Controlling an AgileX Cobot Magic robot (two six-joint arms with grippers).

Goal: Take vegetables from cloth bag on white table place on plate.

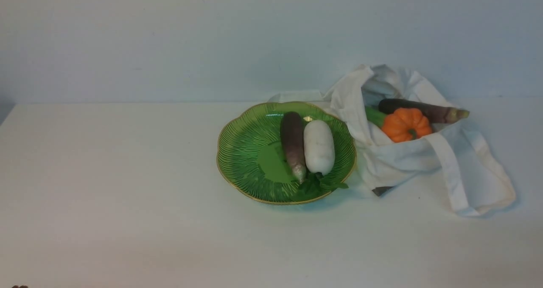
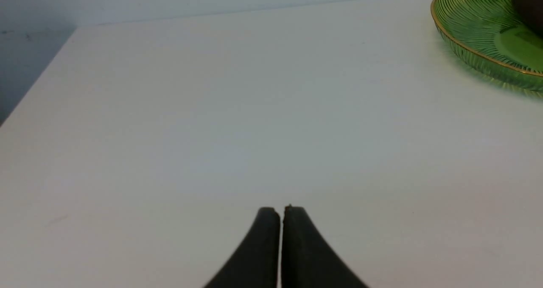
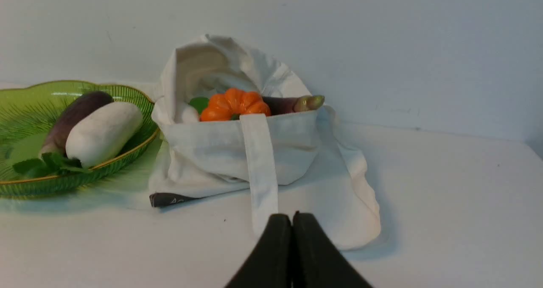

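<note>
Wrist views alone show each hand, left hand point(image 2: 281, 209) and right hand point(image 3: 292, 216), pinched closed, empty, away from plate point(image 1: 242, 152); bench point(image 1: 127, 194) white.

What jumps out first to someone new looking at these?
The green plate at the table's middle, holding a purple eggplant and a white radish side by side. Next, the orange pumpkin in the open cloth bag just right of the plate, beside a second eggplant.
</note>
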